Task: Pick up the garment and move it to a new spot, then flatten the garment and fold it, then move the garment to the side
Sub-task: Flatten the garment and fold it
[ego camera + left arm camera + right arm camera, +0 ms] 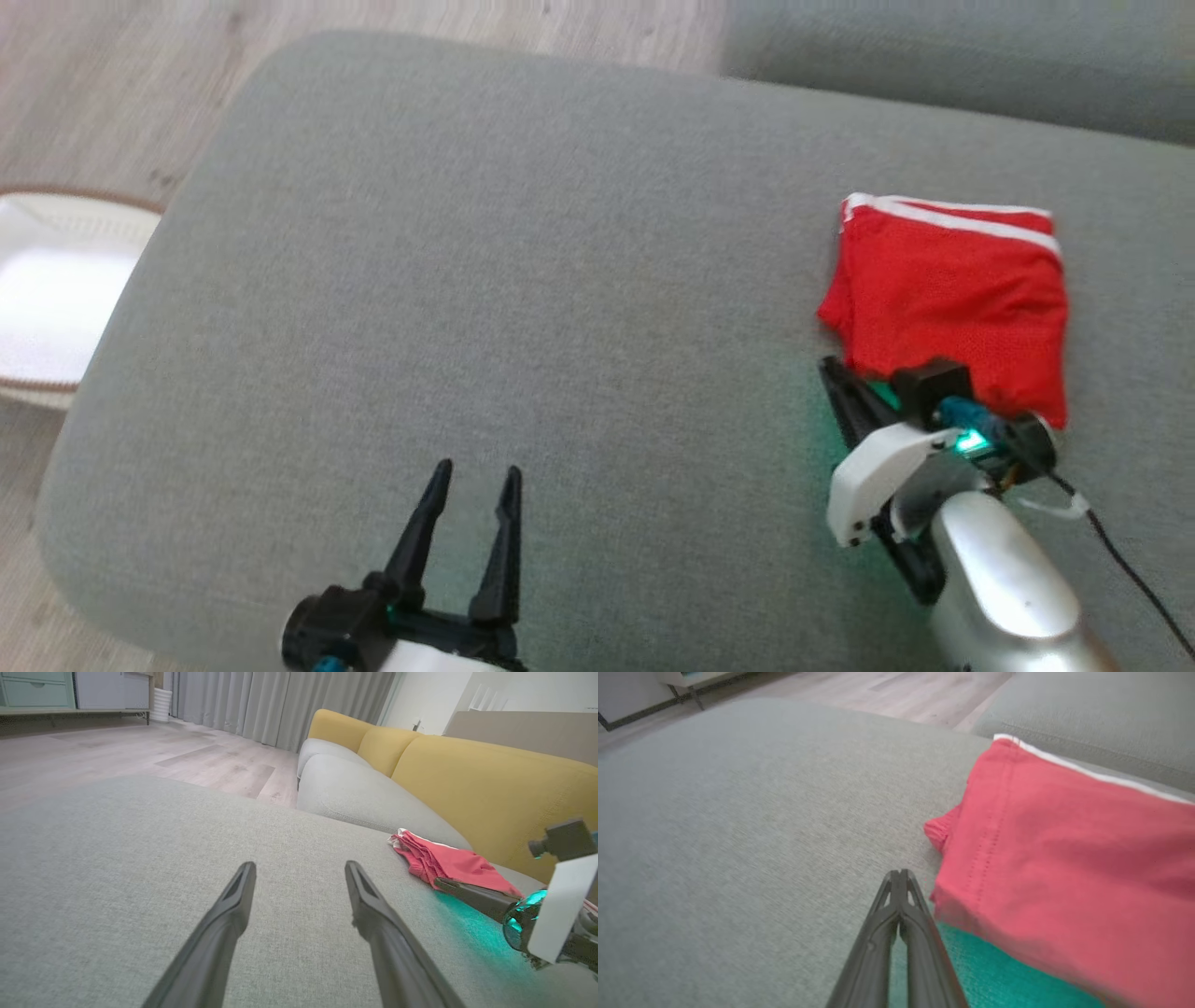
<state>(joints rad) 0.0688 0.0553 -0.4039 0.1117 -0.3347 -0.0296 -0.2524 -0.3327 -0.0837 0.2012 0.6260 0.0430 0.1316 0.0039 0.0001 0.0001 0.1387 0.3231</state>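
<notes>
The garment (948, 289) is a red piece with white trim, folded into a rough square at the right of the grey cushion (523, 280). My right gripper (829, 367) is shut, with its tips just above the cushion beside the garment's near left corner. In the right wrist view the shut fingers (900, 873) hold nothing, and the garment (1064, 849) lies just to their right. My left gripper (477, 469) stands open and empty near the cushion's front edge, well left of the garment. The left wrist view shows the same open fingers (300, 865) and the garment (448, 861) at far right.
A white basket (47, 289) sits on the wood floor left of the cushion. A second grey cushion (962, 65) adjoins at the back right, and a yellow backrest (490, 774) rises behind. A black cable (1120, 560) trails from the right wrist.
</notes>
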